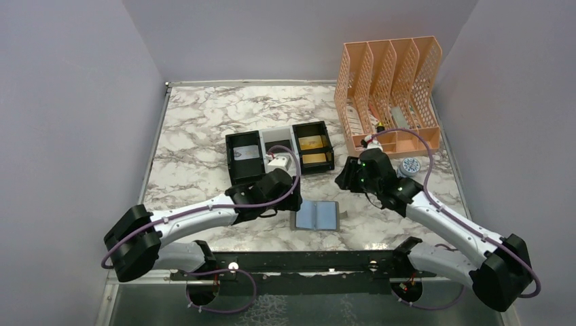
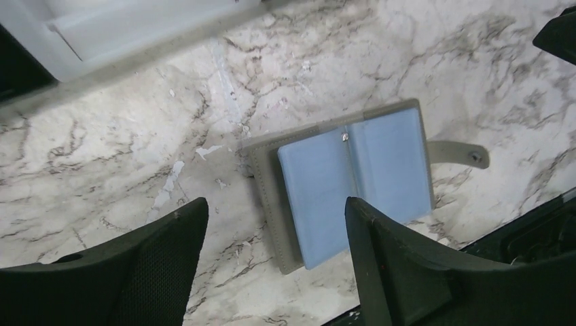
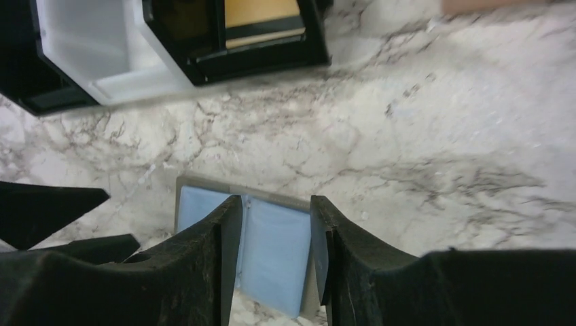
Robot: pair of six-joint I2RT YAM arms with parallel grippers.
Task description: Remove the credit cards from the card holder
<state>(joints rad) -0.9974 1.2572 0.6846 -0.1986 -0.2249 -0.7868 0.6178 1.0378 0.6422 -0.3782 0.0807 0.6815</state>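
Observation:
The card holder [image 1: 316,215] lies open and flat on the marble near the front edge, its blue-grey panels [image 2: 353,180] facing up and its snap strap [image 2: 469,156] off to one side. No card shows in its panels. A gold-yellow credit card [image 1: 311,142] lies in the right compartment of the tray, also in the right wrist view [image 3: 261,10]. A greyish card [image 1: 244,155] lies in the left compartment. My left gripper [image 2: 275,217] hovers open just left of the holder [image 1: 282,204], holding nothing. My right gripper [image 3: 275,204] is open and empty, above and behind the holder [image 1: 343,180].
The black-and-white three-compartment tray [image 1: 277,139] stands behind the holder, its white middle wall [image 3: 102,61] close to both grippers. A peach mesh file rack [image 1: 390,88] stands at the back right. A small round blue-white item [image 1: 409,165] sits by the right arm.

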